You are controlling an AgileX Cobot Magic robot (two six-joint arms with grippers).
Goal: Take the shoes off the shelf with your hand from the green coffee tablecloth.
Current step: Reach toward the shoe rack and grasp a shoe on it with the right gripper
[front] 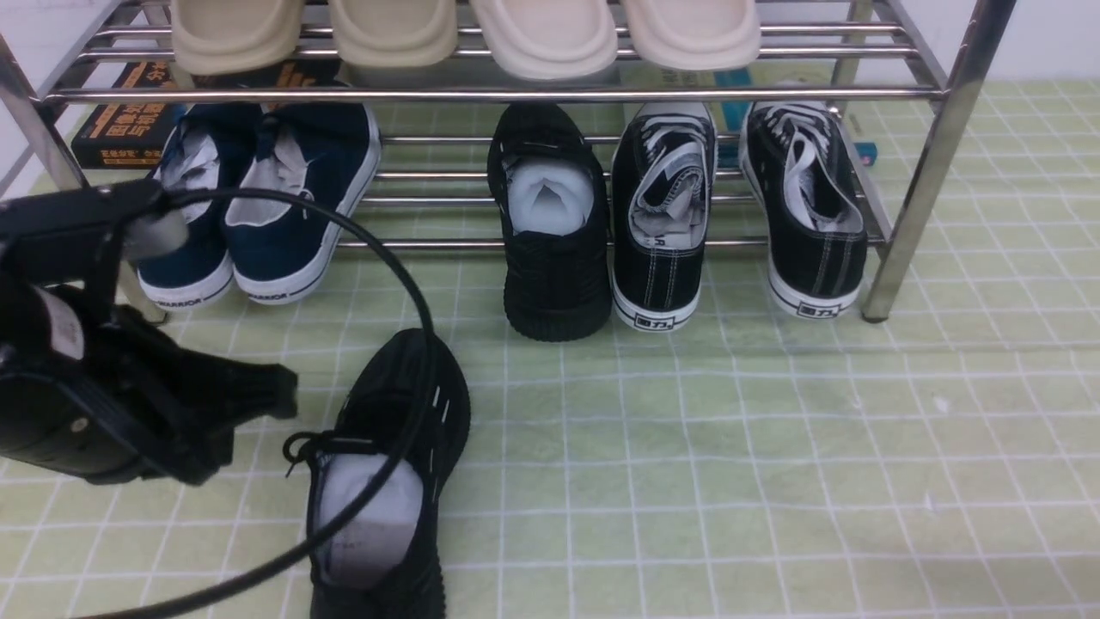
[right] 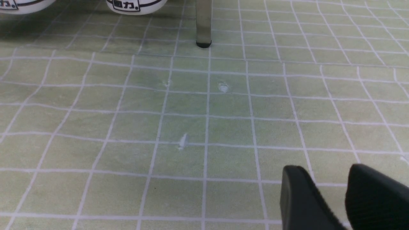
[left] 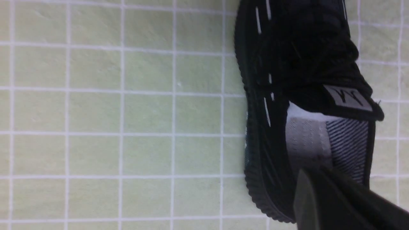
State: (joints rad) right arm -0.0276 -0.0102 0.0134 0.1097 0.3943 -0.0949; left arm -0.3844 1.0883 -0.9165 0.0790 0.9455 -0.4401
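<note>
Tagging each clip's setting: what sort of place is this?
Probably a staged home shoe-storage corner: a chrome shoe rack holding black canvas sneakers and beige slippers, standing on a green grid-lined tablecloth.

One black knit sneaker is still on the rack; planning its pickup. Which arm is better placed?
Probably left: the left gripper sits near the all-black knit sneaker on the cloth in front of the chrome rack. The right gripper faces the rack's right leg, with black white-soled canvas sneakers to the leg's left.

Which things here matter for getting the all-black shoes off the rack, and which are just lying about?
Job: black knit shoe on the cloth; its mate on the lower tier; chrome shelf; green tablecloth; left claw.
Lying about: navy slip-ons; white-soled canvas sneakers; beige slippers; book.
</note>
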